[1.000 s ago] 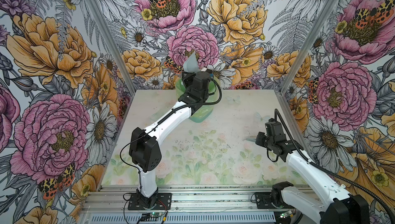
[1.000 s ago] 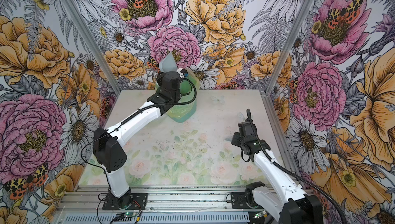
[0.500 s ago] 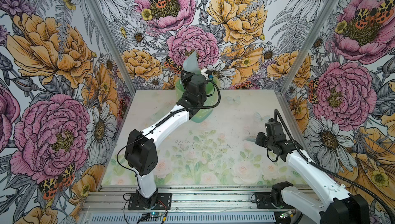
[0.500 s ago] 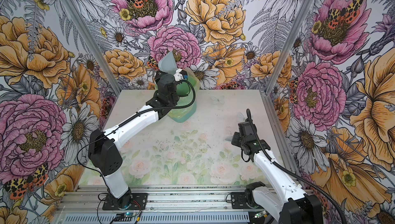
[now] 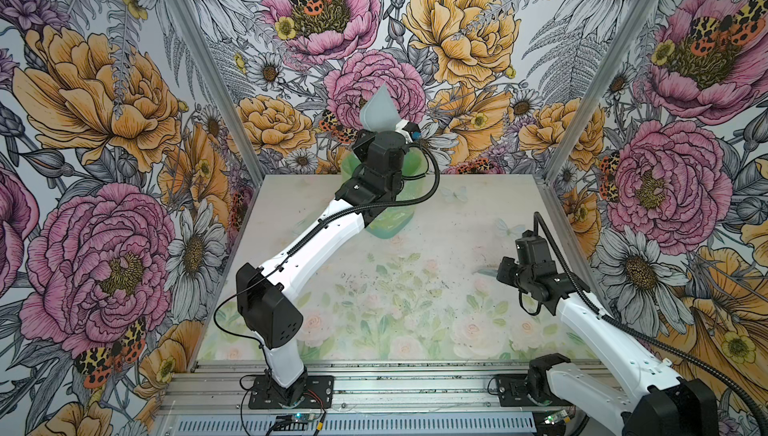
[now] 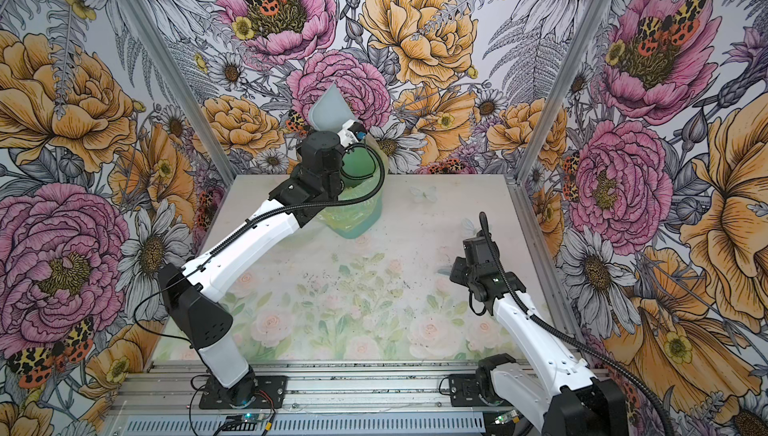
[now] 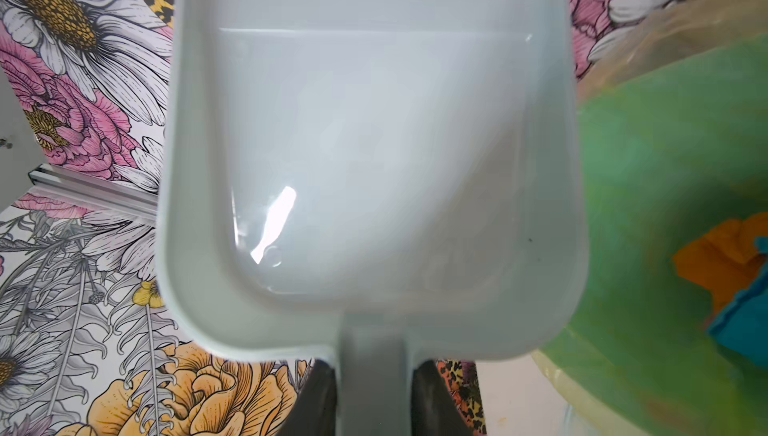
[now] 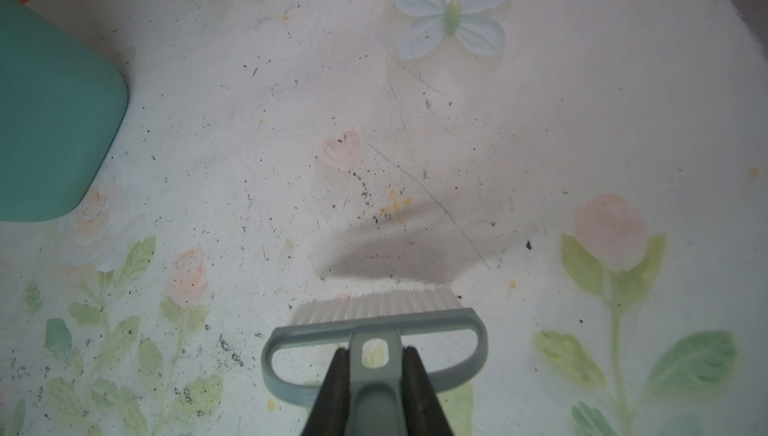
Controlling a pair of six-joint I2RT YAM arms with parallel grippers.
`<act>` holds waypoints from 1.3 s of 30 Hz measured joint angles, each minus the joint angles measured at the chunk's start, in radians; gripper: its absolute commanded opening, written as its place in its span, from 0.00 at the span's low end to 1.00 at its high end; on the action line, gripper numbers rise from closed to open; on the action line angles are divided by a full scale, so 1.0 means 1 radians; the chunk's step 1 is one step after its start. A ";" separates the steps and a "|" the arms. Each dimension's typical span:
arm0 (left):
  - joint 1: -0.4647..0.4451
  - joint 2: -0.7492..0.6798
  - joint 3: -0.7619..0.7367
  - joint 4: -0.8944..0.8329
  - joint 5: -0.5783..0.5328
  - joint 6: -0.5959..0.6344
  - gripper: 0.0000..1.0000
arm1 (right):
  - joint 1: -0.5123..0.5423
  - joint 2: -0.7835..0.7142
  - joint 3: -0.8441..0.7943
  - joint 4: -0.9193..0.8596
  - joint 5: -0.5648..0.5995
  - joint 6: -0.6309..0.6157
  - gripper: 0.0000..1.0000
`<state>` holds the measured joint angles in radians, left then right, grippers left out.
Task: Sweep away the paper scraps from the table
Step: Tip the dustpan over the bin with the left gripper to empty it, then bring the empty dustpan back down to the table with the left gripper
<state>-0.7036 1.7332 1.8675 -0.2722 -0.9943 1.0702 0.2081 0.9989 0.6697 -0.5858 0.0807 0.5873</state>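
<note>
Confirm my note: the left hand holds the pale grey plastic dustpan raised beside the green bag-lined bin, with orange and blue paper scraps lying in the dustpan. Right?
Not quite: the left wrist view shows the pale grey plastic dustpan empty; the orange and blue paper scraps lie inside the green bag-lined bin. The left hand does hold the dustpan raised beside it.

No writing, label, brand, number or sign can be read anywhere.

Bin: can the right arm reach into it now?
Probably not freely: the left gripper, holding the dustpan, crowds the bin mouth, and the right gripper is shut on the brush.
</note>
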 measured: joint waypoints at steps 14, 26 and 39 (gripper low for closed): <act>-0.164 -0.077 -0.048 -0.195 0.149 -0.337 0.22 | 0.000 -0.040 -0.006 0.000 0.000 0.000 0.00; -0.282 -0.092 -0.264 -0.241 0.441 -0.679 0.21 | 0.000 -0.053 0.020 -0.058 0.052 -0.012 0.00; -0.314 -0.093 -0.499 -0.218 0.652 -0.947 0.19 | 0.000 -0.082 0.085 -0.117 0.118 -0.012 0.00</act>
<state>-1.0176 1.6398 1.3682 -0.4904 -0.3428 0.1230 0.2081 0.9165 0.7551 -0.7029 0.1986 0.5755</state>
